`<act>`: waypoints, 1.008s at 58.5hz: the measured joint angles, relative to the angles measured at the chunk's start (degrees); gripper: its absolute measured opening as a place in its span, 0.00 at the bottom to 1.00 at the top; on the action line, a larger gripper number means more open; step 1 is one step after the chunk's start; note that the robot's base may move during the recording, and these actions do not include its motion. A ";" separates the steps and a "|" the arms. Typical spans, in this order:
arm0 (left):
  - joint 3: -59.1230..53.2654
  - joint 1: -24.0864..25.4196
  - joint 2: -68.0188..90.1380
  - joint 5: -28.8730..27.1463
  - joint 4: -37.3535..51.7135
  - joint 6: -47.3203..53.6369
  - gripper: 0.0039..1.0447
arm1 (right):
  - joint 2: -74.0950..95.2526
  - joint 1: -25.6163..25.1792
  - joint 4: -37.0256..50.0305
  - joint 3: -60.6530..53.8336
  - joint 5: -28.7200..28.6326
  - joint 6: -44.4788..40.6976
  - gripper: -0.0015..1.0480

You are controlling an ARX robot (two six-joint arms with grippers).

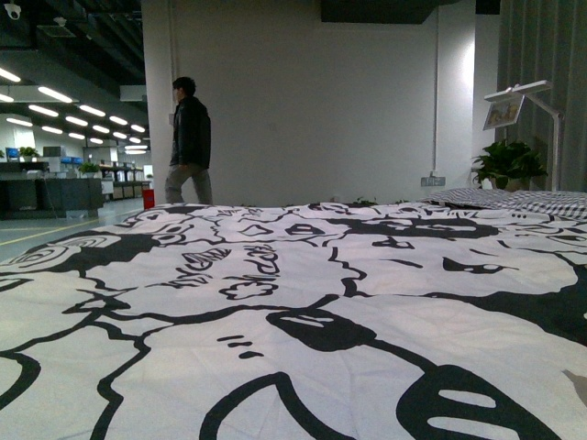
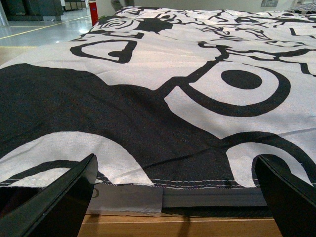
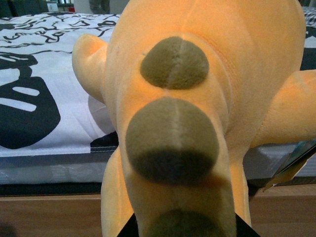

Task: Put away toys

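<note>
Pressed close to the right wrist camera, the yellow-orange plush toy [image 3: 197, 89] is clamped in the right gripper [image 3: 183, 230] at the near edge of the patterned duvet [image 3: 44, 74], likely for carrying away, while the left gripper [image 2: 173, 197] gapes empty.

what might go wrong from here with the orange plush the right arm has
The plush toy fills the right wrist view, and only the tips of the right gripper show at one end, so the hold may be shallow and it might slip. Its limbs sit close to the duvet edge and may snag.
</note>
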 joint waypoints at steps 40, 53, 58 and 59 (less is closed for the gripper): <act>0.00 0.00 0.00 -0.04 0.00 0.00 0.94 | 0.00 0.00 0.00 0.00 -0.04 -0.02 0.07; 0.00 0.09 0.00 -0.31 0.00 0.00 0.94 | 0.00 0.00 -0.02 0.00 -1.01 -0.02 0.07; 0.00 0.07 0.00 -0.11 0.00 0.00 0.94 | 0.00 0.00 -0.04 0.00 -0.98 0.00 0.07; 0.00 0.04 -0.02 -0.13 0.00 0.00 0.94 | 0.00 0.00 -0.04 0.00 -1.01 0.00 0.07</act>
